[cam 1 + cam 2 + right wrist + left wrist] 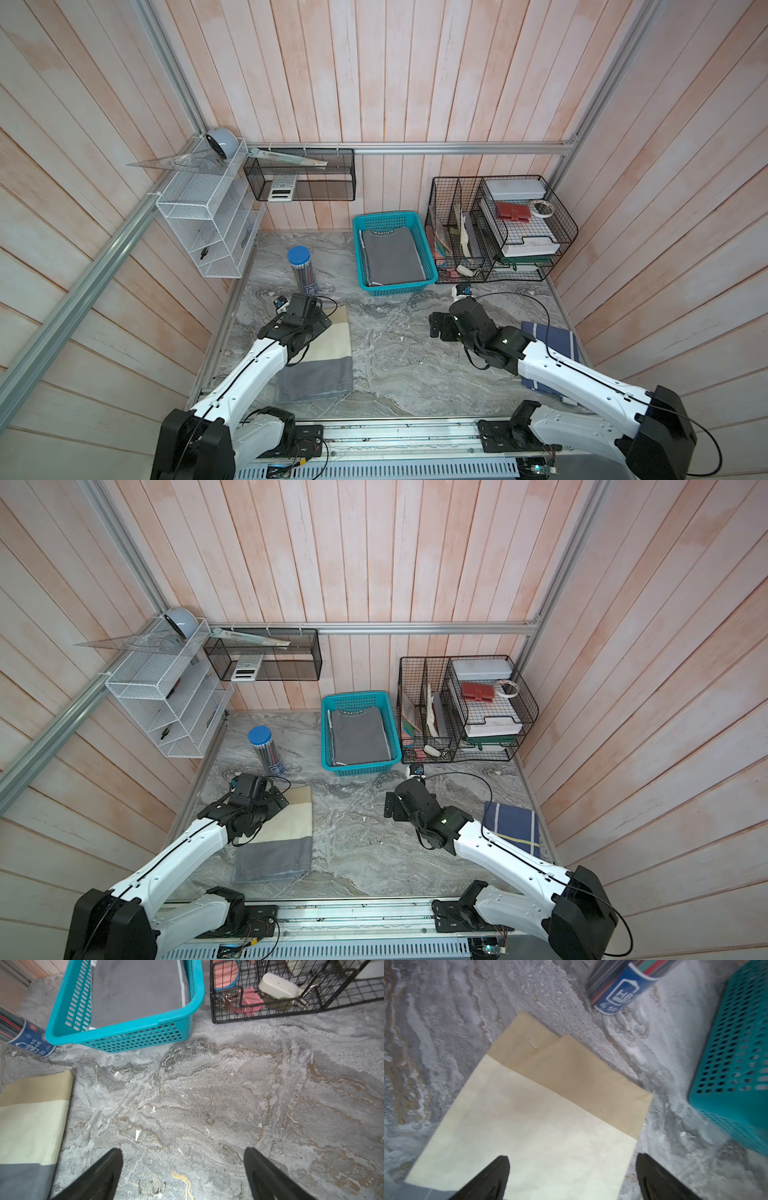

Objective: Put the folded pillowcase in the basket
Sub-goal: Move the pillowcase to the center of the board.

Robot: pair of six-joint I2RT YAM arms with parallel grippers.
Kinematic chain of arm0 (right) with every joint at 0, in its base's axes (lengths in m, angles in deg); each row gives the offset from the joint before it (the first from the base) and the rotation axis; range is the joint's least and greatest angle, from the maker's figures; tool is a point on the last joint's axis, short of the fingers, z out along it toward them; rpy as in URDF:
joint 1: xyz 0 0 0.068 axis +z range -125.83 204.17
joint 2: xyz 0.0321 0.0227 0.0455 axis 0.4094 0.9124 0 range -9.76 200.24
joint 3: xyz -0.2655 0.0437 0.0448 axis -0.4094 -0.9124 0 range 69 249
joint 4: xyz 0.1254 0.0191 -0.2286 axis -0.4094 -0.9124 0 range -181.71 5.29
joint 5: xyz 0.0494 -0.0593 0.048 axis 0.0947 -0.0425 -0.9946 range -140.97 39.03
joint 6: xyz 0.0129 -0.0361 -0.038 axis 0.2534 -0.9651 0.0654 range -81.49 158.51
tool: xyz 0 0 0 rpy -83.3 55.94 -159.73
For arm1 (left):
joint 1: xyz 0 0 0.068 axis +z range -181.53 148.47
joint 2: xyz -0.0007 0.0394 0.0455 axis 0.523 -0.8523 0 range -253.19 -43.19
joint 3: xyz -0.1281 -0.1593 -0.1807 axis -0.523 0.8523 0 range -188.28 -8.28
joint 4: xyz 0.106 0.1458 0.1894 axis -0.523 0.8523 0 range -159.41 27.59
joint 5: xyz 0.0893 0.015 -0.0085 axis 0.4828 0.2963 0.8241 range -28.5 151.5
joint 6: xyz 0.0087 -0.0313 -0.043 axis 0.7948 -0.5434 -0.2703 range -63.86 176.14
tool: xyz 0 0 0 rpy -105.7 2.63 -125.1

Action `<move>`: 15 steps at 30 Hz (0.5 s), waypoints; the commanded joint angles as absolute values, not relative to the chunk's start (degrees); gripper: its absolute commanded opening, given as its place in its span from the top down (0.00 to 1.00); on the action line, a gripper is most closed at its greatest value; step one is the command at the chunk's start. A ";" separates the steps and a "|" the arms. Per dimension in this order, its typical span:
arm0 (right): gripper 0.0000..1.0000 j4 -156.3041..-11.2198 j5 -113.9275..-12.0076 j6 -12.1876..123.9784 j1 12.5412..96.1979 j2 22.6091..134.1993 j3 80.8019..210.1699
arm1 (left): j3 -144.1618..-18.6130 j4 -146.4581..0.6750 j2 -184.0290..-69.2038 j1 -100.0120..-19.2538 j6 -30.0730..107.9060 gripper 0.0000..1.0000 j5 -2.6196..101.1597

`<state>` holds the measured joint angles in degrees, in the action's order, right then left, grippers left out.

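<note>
Left wrist view: left jaws gape empty over the folded pillowcase; the basket lies beyond them. Right jaws also open, idle. Approach step, probably; next, lower and pinch an edge.

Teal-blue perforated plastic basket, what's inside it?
A folded grey cloth lies flat inside the teal-blue plastic basket, covering most of the bottom. Anything beneath it is hidden.

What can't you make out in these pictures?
Navy striped cloth: near end under the right arm, both top views.
Tan, cream and grey cloth: one side under the left arm, both top views.
Lettering on the grey cloth in the basket: too small, top views.
Left end effector: cut off by the left wrist view's edge, only fingertips show.
</note>
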<state>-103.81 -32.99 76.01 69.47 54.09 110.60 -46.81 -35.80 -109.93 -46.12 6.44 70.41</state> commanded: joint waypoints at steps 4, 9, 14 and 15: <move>0.02 -103.83 -35.00 78.01 69.90 57.74 111.75 | -43.26 -41.34 -118.72 -46.30 9.22 0.00 63.32; 0.03 -105.80 -34.39 78.24 69.91 58.97 112.03 | -40.44 -48.75 -118.00 -53.45 5.29 0.00 62.88; 0.02 -106.20 -31.82 78.59 69.87 57.06 110.62 | -40.19 -51.42 -119.17 -62.05 0.24 0.00 65.16; 0.03 -105.69 -31.35 78.61 69.87 56.51 109.98 | -40.51 -51.84 -119.89 -64.21 -1.03 0.00 65.97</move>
<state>-104.92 -33.84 77.91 69.51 58.23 110.60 -41.60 -49.40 -118.23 -60.83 3.69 66.47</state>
